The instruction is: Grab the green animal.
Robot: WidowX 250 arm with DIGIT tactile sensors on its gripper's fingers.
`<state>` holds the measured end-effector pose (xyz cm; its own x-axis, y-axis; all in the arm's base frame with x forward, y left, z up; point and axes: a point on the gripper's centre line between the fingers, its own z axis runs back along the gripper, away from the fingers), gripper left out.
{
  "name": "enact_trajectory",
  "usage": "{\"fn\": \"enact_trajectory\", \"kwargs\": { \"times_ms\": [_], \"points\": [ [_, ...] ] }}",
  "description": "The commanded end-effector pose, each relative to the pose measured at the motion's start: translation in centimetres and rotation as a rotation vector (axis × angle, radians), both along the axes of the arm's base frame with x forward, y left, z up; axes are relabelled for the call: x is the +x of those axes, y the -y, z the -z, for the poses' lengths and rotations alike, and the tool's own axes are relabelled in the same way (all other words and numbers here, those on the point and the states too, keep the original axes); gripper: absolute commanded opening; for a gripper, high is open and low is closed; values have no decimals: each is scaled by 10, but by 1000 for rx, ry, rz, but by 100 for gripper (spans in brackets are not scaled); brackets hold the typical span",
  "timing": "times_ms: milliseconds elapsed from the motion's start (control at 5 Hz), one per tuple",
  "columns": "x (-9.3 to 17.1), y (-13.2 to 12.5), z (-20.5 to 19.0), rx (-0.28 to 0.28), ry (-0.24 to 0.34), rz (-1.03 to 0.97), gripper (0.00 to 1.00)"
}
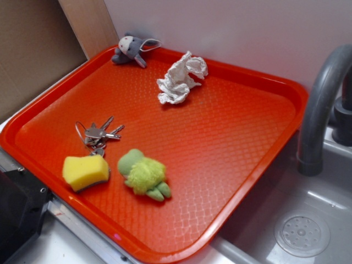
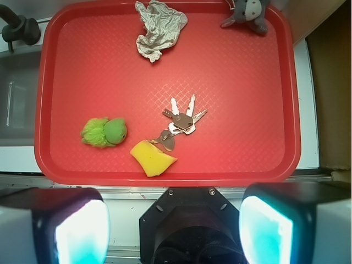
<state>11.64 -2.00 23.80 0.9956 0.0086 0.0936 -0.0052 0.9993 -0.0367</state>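
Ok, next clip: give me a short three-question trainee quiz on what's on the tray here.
1. True or false: the green animal lies on the red tray beside the yellow sponge.
2. Which item sits nearest the grey-and-white plush? A) keys B) crumpled paper C) yellow sponge
3. Fill in: in the wrist view, the gripper has its jaws ____ , with nothing between them.

Key: 1 true; 2 B; 3 open
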Motion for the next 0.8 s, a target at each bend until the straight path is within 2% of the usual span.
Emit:
{"fn": "enact_trajectory", "kwargs": {
  "times_ms": [0, 200, 400, 600],
  "points": [
    [0, 0, 0, 0, 0, 0, 100],
    [19, 12, -3, 117, 13, 249, 100],
    [41, 25, 1, 218, -18, 504, 100],
    [61, 40, 10, 269, 24, 750, 100]
  ]
}}
